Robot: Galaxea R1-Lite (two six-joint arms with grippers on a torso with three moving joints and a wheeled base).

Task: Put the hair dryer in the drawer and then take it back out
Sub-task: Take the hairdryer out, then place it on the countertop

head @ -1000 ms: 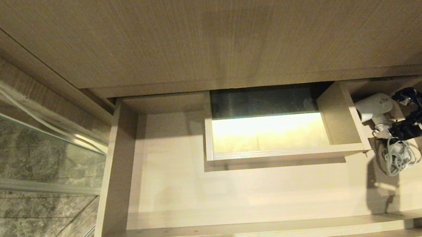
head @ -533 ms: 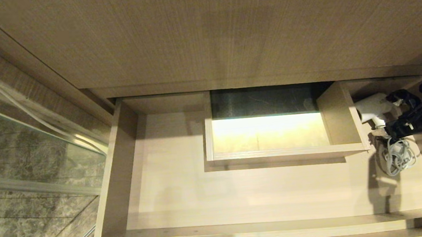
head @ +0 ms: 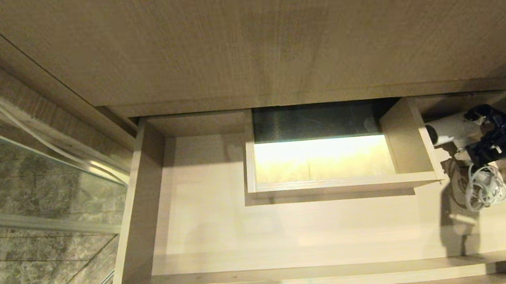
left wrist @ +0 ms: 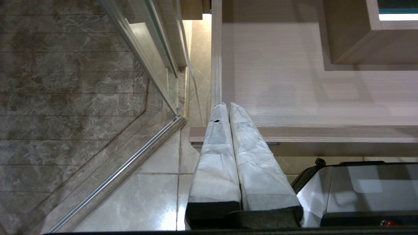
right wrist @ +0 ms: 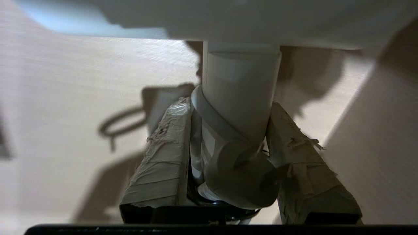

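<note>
The white hair dryer (head: 451, 130) is at the far right end of the open beige drawer (head: 130, 207), its barrel pointing left and its coiled cord (head: 484, 188) lying in front of it. My right gripper (head: 475, 138) reaches in from the right. In the right wrist view its taped fingers (right wrist: 163, 153) press on both sides of the dryer's handle (right wrist: 240, 98), so the right gripper (right wrist: 228, 107) is shut on it. My left gripper (left wrist: 227, 106) hangs shut and empty outside the drawer's front left corner (left wrist: 294, 133).
A boxed cutout (head: 411, 146) rises in the drawer's back middle, close to the dryer's left. A wood-grain panel (head: 244, 37) overhangs the drawer's back. A glass shower door (head: 32, 179) stands to the left. The robot's base (left wrist: 359, 189) sits below the drawer front.
The right gripper's fingers have closed from wide open onto the dryer's handle. The barrel has shifted slightly and the cord bundle has slid a little to the right.
</note>
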